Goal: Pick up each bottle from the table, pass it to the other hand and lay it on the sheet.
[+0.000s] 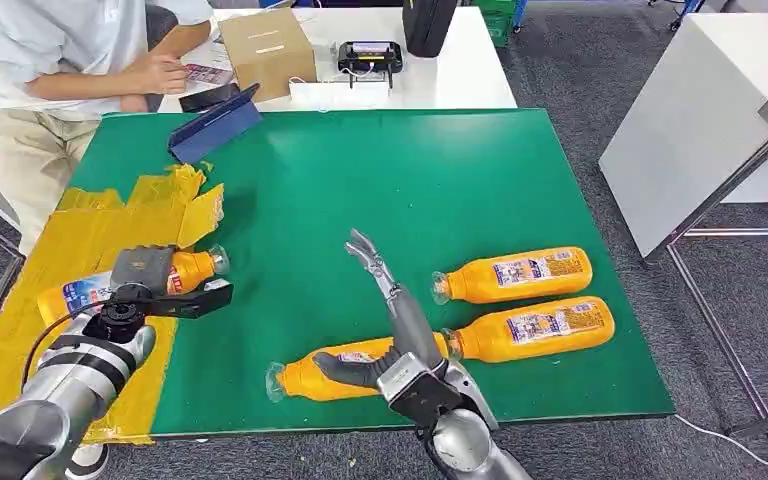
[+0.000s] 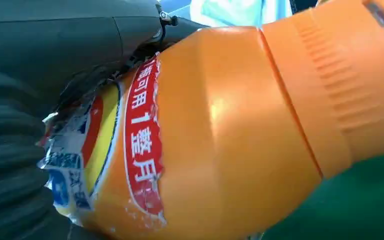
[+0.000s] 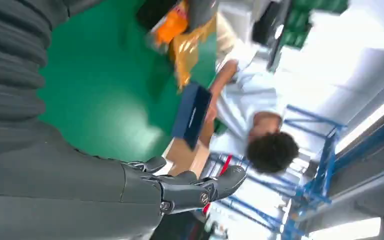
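On the table [image 1: 390, 170], the sheet [image 1: 80, 240] lies along the left edge. The left hand [image 1: 150, 285] holds one bottle [image 1: 85, 292] over the sheet. Three bottles lie on their sides to the right: one [image 1: 335, 372] at the front edge under the right hand [image 1: 390, 320], two [image 1: 515, 275] [image 1: 535, 328] side by side beyond it. A person [image 1: 70, 60] sits behind the table's left corner.

This looks like a robotics lab or test workroom. A bench covered with a green mat [image 1: 380, 180] stands on grey carpet tile floor [image 1: 580, 70]. Just behind the bench, a white desk [image 1: 460, 80] carries a brown cardboard box [image 1: 267, 50] and a small black device with cables [image 1: 369, 58], and a seated person [image 1: 70, 60] works there. To the bench's right stand plain white tables [image 1: 690, 120].
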You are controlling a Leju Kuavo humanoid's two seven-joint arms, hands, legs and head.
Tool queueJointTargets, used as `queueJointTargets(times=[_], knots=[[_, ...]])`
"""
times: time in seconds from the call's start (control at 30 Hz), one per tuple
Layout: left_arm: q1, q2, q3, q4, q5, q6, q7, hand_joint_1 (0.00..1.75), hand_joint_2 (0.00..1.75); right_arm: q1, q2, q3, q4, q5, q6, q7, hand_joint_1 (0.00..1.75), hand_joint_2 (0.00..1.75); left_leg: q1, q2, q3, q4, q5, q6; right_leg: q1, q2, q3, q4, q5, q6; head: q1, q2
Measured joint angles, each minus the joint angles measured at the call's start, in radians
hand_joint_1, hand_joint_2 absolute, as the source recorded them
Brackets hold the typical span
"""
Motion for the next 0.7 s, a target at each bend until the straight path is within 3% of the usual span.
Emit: queueJointTargets(times=[0.17, 0.33, 0.5, 0.7], knots=[[0.009, 0.0, 0.015, 0.017, 0.087, 0.072, -0.058, 0.0, 1.75, -0.022, -0.02, 0.024, 0.031, 0.255, -0.078, 0.133, 0.0, 1.75, 0.0, 0.0, 0.002, 0.0, 0.0, -0.001, 0.0, 0.0, 0.001, 0.0, 0.0, 0.0, 0.0, 0.0], [0.088, -0.014, 0.088, -0.077, 0.243, 0.195, -0.178, 0.0, 1.75, -0.04, -0.073, 0.044, 0.07, 0.49, -0.058, 0.256, 0.0, 1.75, 0.0, 0.0, 0.001, 0.0, 0.001, -0.001, 0.0, 0.0, 0.0, 0.0, 0.0, 0.0, 0.0, 0.0], [0.17, -0.037, 0.148, -0.241, 0.307, 0.201, -0.214, 0.0, 1.75, -0.044, -0.114, 0.05, 0.091, 0.549, -0.048, 0.289, 0.0, 1.75, -0.001, -0.002, -0.001, 0.0, 0.001, 0.0, -0.001, 0.0, -0.001, 0.0, 0.0, 0.0, 0.0, 0.0], [0.312, -0.072, 0.217, -0.544, 0.595, 0.208, -0.377, 0.0, 1.75, -0.042, -0.164, 0.062, 0.11, 0.678, 0.001, 0.374, 0.0, 1.75, -0.001, -0.001, -0.002, 0.0, 0.001, 0.0, -0.001, 0.0, -0.003, 0.0, 0.0, 0.0, 0.0, 0.0]])
